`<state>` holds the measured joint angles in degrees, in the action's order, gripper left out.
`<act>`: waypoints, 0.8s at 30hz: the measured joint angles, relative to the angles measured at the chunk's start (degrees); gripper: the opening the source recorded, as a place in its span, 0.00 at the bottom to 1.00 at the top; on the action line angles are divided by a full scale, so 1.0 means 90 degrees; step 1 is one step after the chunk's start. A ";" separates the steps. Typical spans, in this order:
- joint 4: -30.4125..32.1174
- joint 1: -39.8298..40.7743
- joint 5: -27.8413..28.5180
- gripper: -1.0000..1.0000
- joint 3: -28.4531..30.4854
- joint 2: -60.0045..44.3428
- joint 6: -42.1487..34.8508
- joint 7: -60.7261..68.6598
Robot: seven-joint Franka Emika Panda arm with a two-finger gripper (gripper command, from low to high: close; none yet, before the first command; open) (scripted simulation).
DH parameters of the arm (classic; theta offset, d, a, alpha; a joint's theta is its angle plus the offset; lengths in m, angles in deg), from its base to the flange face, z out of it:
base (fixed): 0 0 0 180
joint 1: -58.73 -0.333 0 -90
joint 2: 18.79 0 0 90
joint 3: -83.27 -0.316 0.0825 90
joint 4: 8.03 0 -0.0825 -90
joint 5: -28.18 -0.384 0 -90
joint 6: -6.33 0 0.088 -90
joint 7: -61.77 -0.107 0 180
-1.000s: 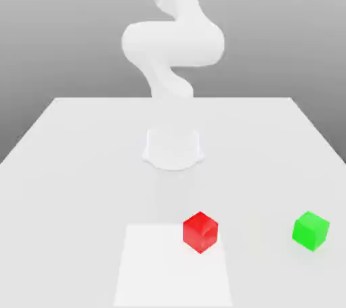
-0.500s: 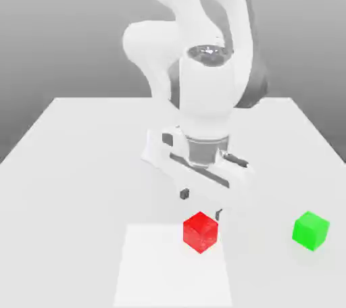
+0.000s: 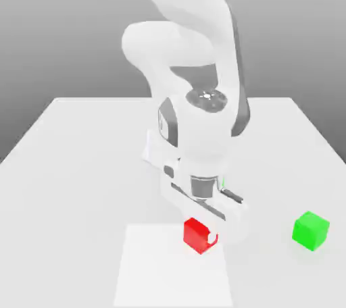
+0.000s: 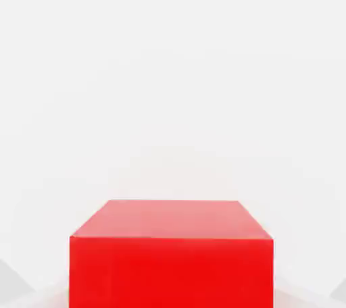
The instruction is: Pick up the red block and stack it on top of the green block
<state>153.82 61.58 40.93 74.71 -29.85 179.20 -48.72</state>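
The arm is bent low over the white table (image 3: 74, 165), its hand directly above the red block (image 3: 196, 234). The fingers (image 3: 201, 227) are drawn in narrow, gripping the red block between them, and the block sits on the paler square patch of the table. The green block (image 3: 311, 230) rests well apart from the fingers, toward the exterior view's right, untouched.

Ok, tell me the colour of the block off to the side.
Bright green; the exterior view shows it best.
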 joint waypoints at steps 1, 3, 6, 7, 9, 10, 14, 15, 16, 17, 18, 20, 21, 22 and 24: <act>0.0022 0.0123 -0.0175 0.00 -0.0169 0.0157 -0.0128 0.0125; 0.0076 0.0244 -0.0646 0.00 -0.0409 0.0511 -0.0411 0.0465; 0.0163 0.0216 -0.1259 0.00 -0.0553 0.1056 -0.0857 0.0908; 0.0193 0.0157 -0.1412 0.00 -0.0547 0.1233 -0.1004 0.1021; 0.0141 -0.0054 -0.1587 0.00 -0.0640 0.1463 -0.1300 0.1244; -0.0008 -0.0388 -0.1594 0.00 -0.0782 0.1459 -0.1455 0.1393; -0.0836 -0.1635 -0.1431 0.00 -0.1350 0.1237 -0.2082 0.2034; -0.1058 -0.1885 -0.1378 0.00 -0.1527 0.1174 -0.2238 0.2197; -0.1238 -0.2165 -0.1306 0.00 -0.1653 0.1094 -0.2335 0.2307; -0.1337 -0.2319 -0.1200 0.00 -0.1660 0.0978 -0.2317 0.2312; -0.1393 -0.2270 -0.1076 0.00 -0.1606 0.0839 -0.2237 0.2263; -0.1449 -0.2306 -0.0776 0.00 -0.1495 0.0526 -0.1998 0.2075; -0.1466 -0.2349 -0.0610 0.00 -0.1423 0.0358 -0.1860 0.1960; -0.1478 -0.2405 -0.0440 0.00 -0.1337 0.0186 -0.1716 0.1840; -0.1495 -0.2522 -0.0106 1.00 -0.1161 -0.0150 -0.1435 0.1602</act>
<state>140.37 38.88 39.97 64.26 -31.20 166.28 -34.31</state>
